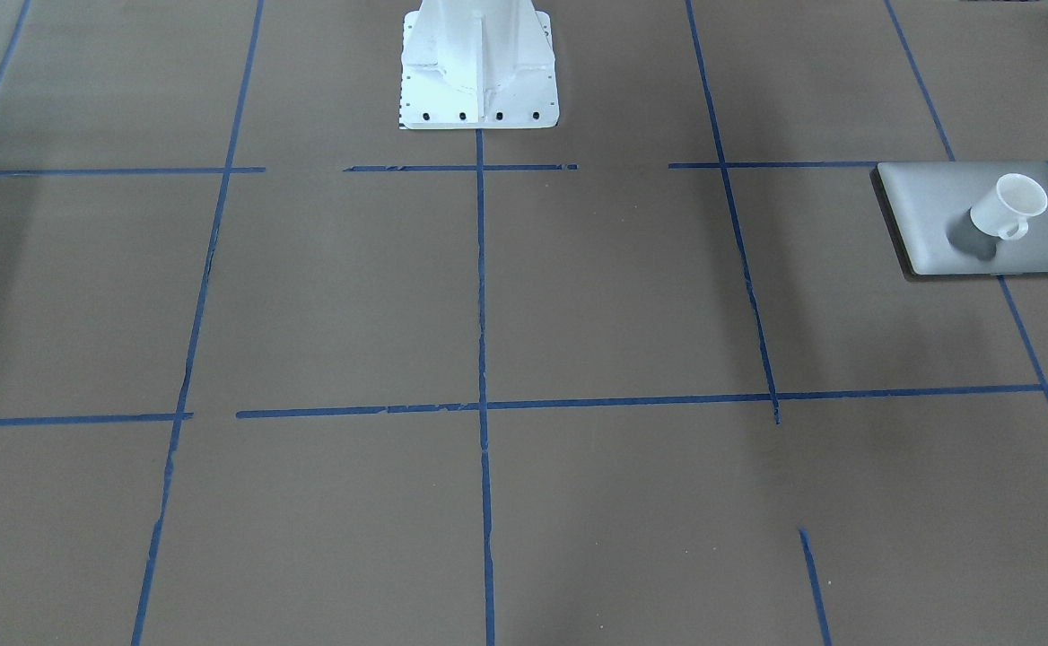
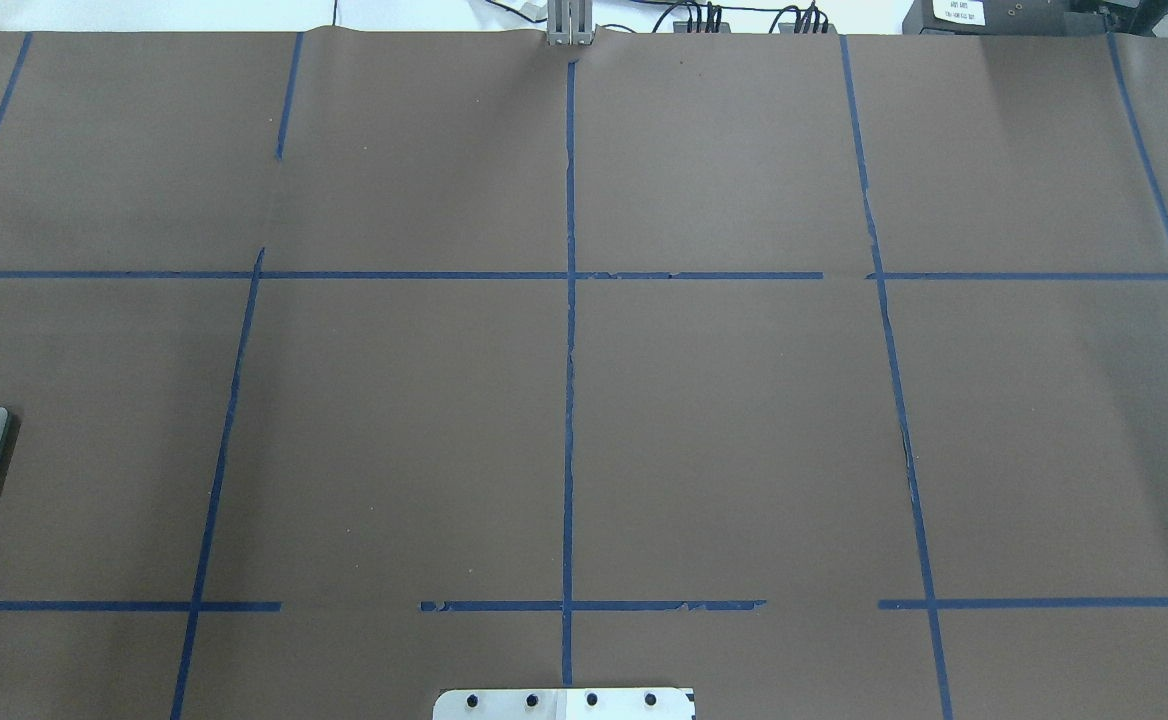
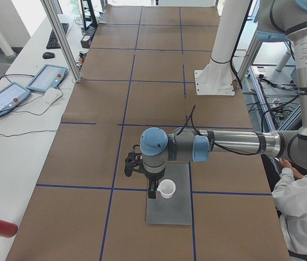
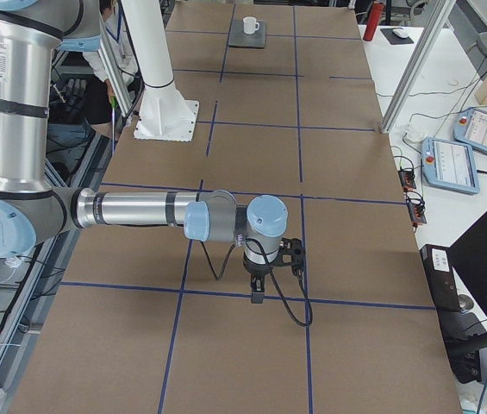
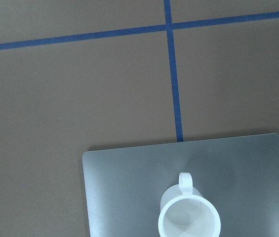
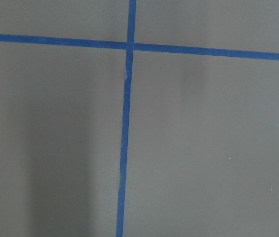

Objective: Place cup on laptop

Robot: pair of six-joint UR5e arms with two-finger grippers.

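White and smooth, the cup [image 1: 1008,208] is sitting upright near the middle of the flat, matte silver laptop [image 1: 928,206]. The left gripper [image 3: 152,190] is hanging well above it, and a straight lift away looks safest. The right gripper [image 4: 257,293] is hovering well apart. I cannot tell whether either gripper's fingers are apart.

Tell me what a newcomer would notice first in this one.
A small white cup stands upright on a closed grey laptop, near the table's end on the robot's left. In the left side view the left end effector hangs well above the cup, though whether it is open cannot be told. The right end effector hangs over the brown table, which is crossed by blue tape lines.
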